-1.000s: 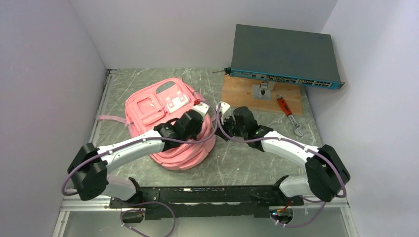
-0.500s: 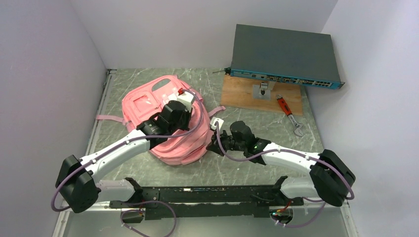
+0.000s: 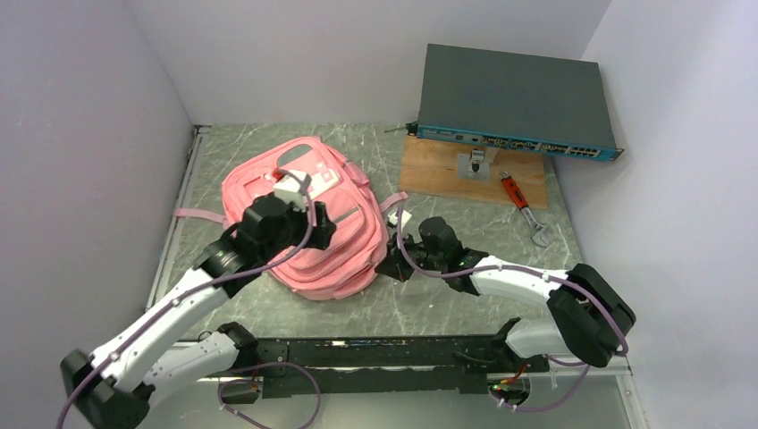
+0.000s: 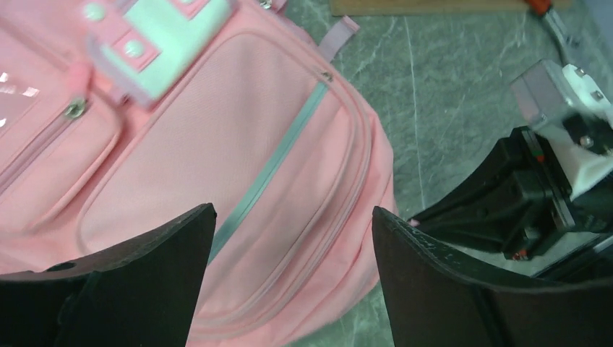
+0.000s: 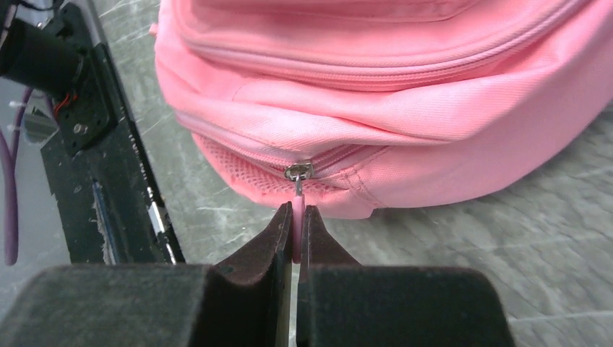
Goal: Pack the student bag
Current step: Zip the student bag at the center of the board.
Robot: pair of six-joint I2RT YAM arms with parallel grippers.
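Note:
The student bag (image 3: 349,241) is a pink backpack lying front-up on the table's left half. My left gripper (image 3: 320,229) hovers above its front, open and holding nothing. In the left wrist view the left gripper (image 4: 293,211) frames the student bag's (image 4: 217,152) front pocket with its grey stripe. My right gripper (image 3: 393,264) is low at the bag's near right edge. The right wrist view shows the right gripper (image 5: 297,214) shut on a pink zipper pull (image 5: 296,206) hanging from a metal slider (image 5: 298,172) on the student bag (image 5: 405,94).
At the back right a dark network switch (image 3: 514,103) rests partly on a wooden board (image 3: 438,165). A red-handled wrench (image 3: 523,204) lies partly on the board. Walls close in on the left, back and right. A black rail (image 3: 357,353) runs along the near edge.
My left gripper has opened and pulled back to the left, above the bag. My right gripper has come nearer and lower along the bag's right edge, still shut.

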